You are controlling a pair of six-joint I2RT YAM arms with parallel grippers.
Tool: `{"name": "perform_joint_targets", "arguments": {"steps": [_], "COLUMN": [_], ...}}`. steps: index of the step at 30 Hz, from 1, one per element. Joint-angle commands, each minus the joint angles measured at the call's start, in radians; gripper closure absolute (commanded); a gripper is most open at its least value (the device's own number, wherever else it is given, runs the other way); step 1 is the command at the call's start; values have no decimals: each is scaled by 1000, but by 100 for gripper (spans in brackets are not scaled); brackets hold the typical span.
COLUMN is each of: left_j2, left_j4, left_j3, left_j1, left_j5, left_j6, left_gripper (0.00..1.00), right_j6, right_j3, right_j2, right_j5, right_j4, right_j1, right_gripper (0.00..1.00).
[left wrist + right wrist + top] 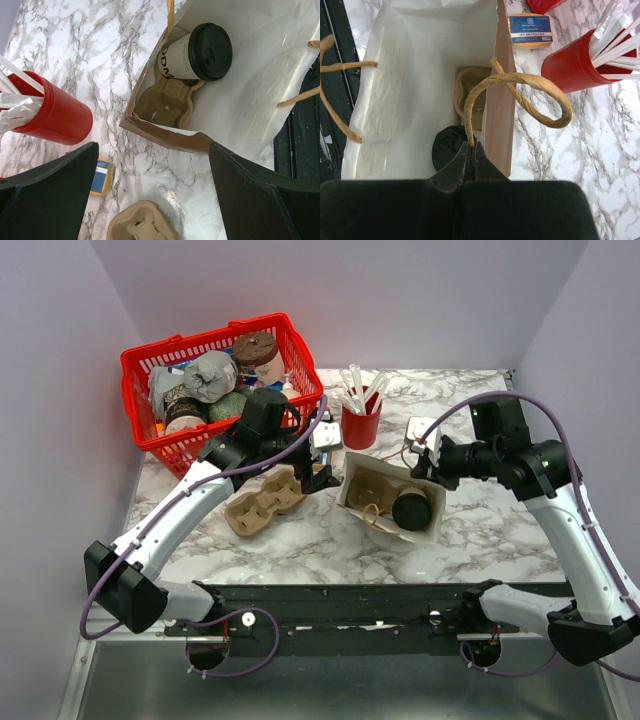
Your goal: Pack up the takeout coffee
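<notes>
The takeout coffee, a cream cup with a black lid, sits in a cardboard carrier inside the open paper bag, which lies on the marble table. My left gripper hovers open just outside the bag's brown edge, with nothing between its fingers; in the top view the left gripper is left of the bag. My right gripper is shut on the bag's rim at the foot of a twisted paper handle. The lid shows just beyond its tips.
A second cardboard carrier lies left of the bag, under my left arm. A red cup of white cutlery stands behind the bag, with an orange-and-blue packet beside it. A red basket of goods fills the back left.
</notes>
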Motion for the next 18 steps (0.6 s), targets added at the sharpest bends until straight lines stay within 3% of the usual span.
{"name": "perform_joint_targets", "arguments": {"steps": [1,9,18], "left_j2": [-3,14,5], "left_j4": [-10,-11,10], "left_j3": [-12,25,51], "left_j1": [-4,2,9], "left_j5": [-17,-24,-81], "left_j6": [15,20,-29], "left_gripper": [2,1,1], "right_j6": [29,68,144], "right_j3": [-24,-22,117], "right_j2": [-12,52,207], "right_j5": [-7,102,159], "right_j4": [-11,20,64], "right_j1": [15,0,-137], "right_gripper": [100,100,97]}}
